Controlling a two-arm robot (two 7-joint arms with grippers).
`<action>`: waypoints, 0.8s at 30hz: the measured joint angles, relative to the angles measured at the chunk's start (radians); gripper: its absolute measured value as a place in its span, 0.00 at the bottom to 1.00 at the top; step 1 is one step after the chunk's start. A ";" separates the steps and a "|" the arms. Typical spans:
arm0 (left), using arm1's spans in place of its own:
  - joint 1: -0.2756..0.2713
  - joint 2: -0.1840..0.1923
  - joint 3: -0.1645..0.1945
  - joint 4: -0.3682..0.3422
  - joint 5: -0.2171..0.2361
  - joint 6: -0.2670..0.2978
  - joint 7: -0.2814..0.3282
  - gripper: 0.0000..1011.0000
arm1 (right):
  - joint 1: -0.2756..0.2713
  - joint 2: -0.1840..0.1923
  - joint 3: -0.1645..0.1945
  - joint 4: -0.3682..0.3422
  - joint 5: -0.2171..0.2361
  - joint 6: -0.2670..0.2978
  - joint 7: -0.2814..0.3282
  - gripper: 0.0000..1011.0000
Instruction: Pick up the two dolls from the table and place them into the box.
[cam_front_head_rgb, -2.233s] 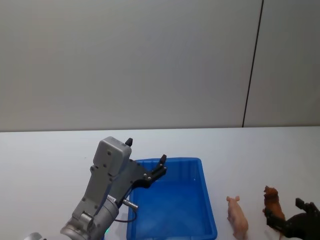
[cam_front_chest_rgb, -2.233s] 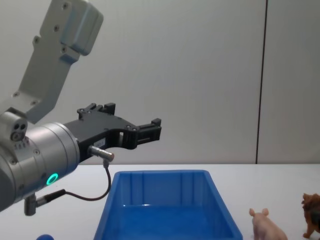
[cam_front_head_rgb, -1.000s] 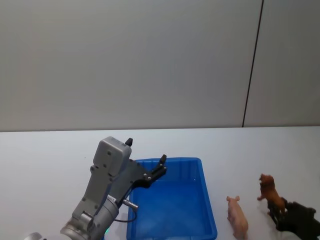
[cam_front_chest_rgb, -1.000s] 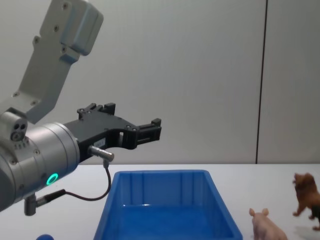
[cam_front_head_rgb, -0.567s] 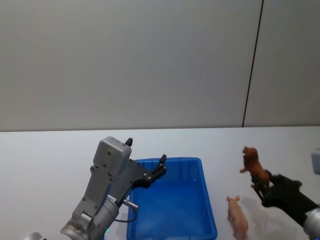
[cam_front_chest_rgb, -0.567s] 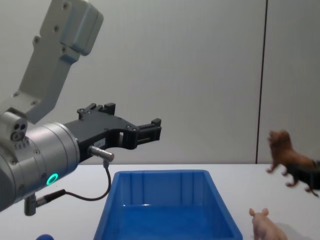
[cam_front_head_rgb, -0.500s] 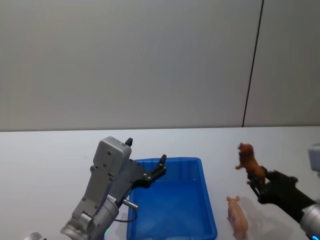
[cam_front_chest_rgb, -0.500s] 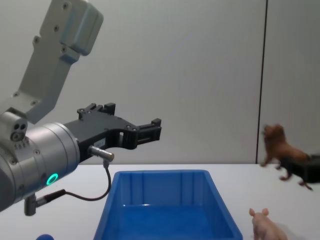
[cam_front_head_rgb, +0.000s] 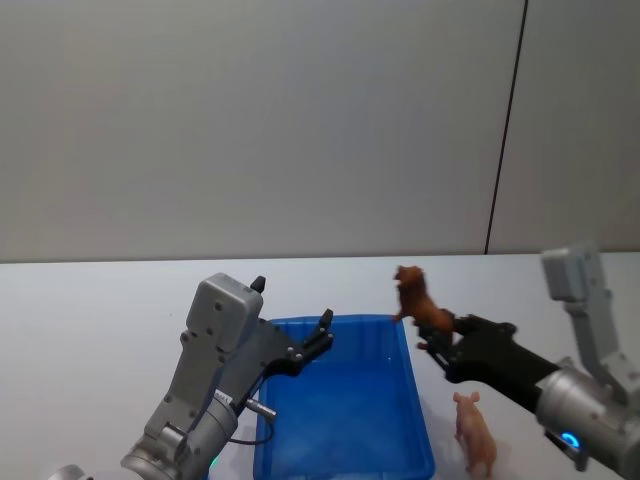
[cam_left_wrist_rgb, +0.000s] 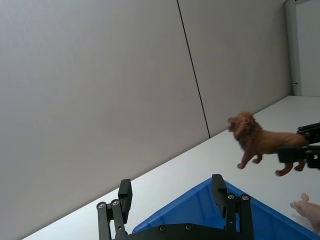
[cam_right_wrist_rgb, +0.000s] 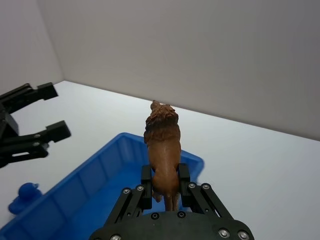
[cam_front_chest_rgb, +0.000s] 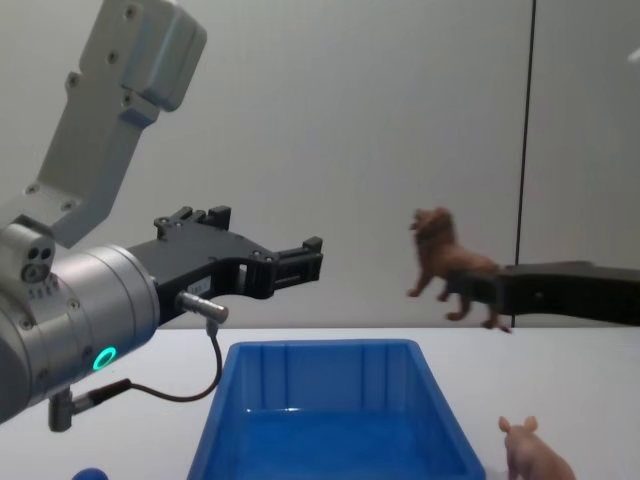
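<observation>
Hovering above box (cam_front_head_rgb: 421, 440) edge: lion (cam_front_head_rgb: 418, 299), grasped by right gripper (cam_right_wrist_rgb: 165, 176) fingers | left gripper (cam_left_wrist_rgb: 171, 187) fingers spread | pig (cam_front_head_rgb: 476, 432) on table (cam_front_head_rgb: 100, 320).

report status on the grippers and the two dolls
Right gripper shut on lion, held above right rim of box. Left gripper open, hovering over box's left side, apart from lion. Pig on table, right of box.
</observation>
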 joint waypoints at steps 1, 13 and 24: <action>0.000 0.000 0.000 0.000 0.000 0.000 0.000 0.99 | 0.008 -0.006 -0.004 0.006 -0.001 0.007 0.006 0.29; 0.000 0.000 0.000 0.000 0.000 0.000 0.000 0.99 | 0.091 -0.072 -0.049 0.092 -0.016 0.077 0.068 0.50; 0.000 0.000 0.000 0.000 0.000 0.000 0.000 0.99 | 0.093 -0.071 -0.056 0.101 -0.034 0.042 0.057 0.86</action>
